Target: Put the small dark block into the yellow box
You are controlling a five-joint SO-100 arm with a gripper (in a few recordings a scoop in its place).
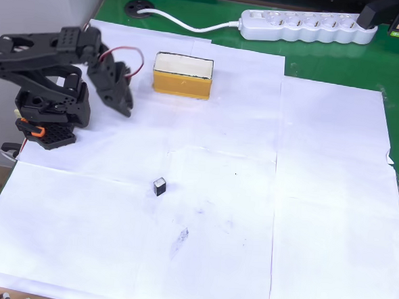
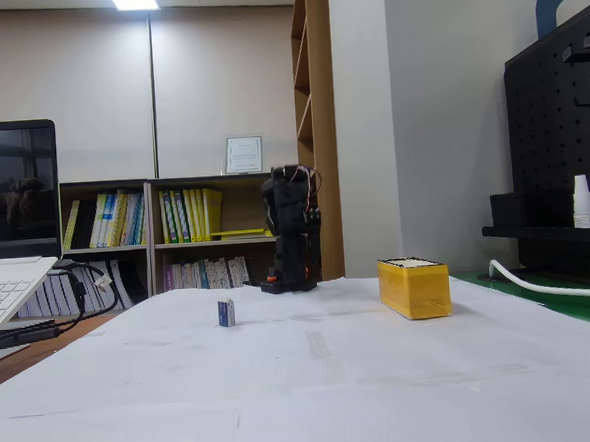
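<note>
**Overhead view: block not yet picked, arm folded at the bench's far-left corner**

Overhead view shows the small dark block lying alone on the white paper that covers the bench, well apart from everything else. The yellow box sits farther up the picture, near the paper's upper edge, its cream inside facing up and nothing in it. The arm is folded over its base at the left, and the hand hangs just left of the box, holding nothing. Whether its fingers stand wide or narrow I cannot tell; they read as one dark mass from above and again in the fixed view.

Judged from this, the task is at its first step: the reach for the block has not begun. The next move calls for swinging the hand away from the box and down the picture to the block, fingers parted enough to straddle a very small cube, then lowering squarely over it.

Room is generous. The paper around the block is bare on all sides, so no approach is blocked. The tight spot is the box itself, close beside the hand: a careless swing could nudge it. The white power strip and its cable lie beyond the box on the green surface, clear of the likely path.
</note>
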